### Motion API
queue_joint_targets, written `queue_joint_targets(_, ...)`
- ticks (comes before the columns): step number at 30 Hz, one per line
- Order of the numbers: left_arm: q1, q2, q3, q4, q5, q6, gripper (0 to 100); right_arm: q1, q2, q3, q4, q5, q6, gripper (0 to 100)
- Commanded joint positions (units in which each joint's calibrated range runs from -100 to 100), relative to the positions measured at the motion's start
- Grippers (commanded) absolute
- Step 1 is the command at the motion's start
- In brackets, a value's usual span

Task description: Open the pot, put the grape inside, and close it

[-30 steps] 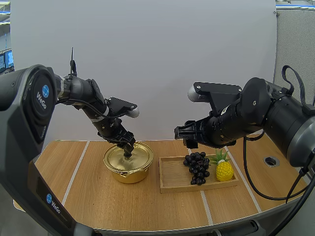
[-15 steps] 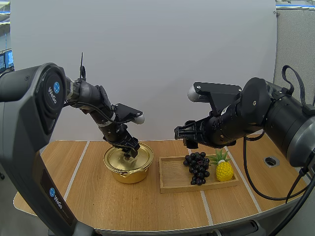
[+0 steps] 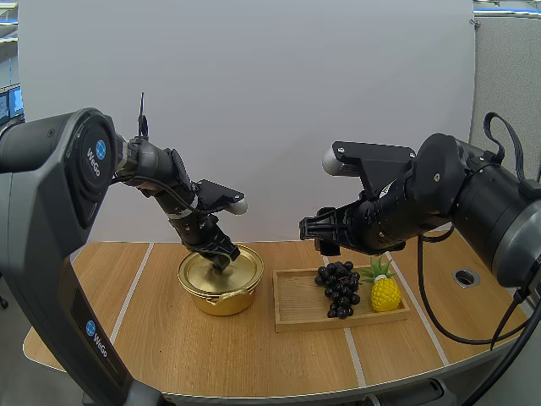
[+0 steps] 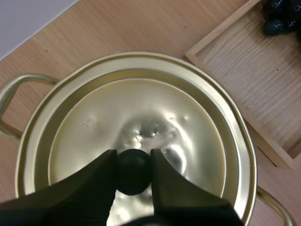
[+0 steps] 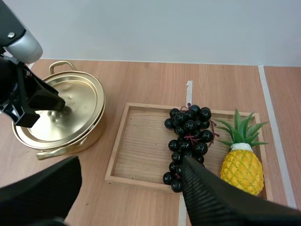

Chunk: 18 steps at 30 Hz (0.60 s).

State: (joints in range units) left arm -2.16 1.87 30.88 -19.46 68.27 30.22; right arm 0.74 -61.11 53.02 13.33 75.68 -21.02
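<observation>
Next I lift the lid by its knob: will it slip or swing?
Probably light: the lid looks like thin, dented metal. The left gripper pinches only the small round knob, so the lid may tilt or swing.

Lid knob (image 4: pixel 134 170) partly hidden between the left fingers (image 4: pixel 84 188), grapes (image 4: pixel 276 24) cut off by the left wrist view's edge

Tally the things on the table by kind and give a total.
pot with lid: 1
grapes, one bunch: 1
pineapple: 1
tray: 1
Total: 4
</observation>
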Motion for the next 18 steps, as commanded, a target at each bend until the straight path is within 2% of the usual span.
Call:
queue_joint_targets(1, -0.10, -0.18, -0.29, 0.53, 0.01, -0.67, 0, -0.22, -0.03, -0.40, 0.19, -0.40, 0.21, 100)
queue_joint_targets(8, -0.10, -3.45, -0.42, 0.53, 2.66, -1.82, 0, -0.22, -0.03, -0.40, 0.19, -0.40, 0.21, 100)
queue_joint_targets(13, -0.10, -11.64, -2.44, 0.93, 4.66, -2.77, 0, -0.22, -0.03, -0.40, 0.19, -0.40, 0.21, 100)
queue_joint_targets(18, 0.00, -21.64, -9.17, 3.83, 5.00, -5.56, 0, -0.22, -0.03, -0.40, 0.19, -1.26, 0.21, 100)
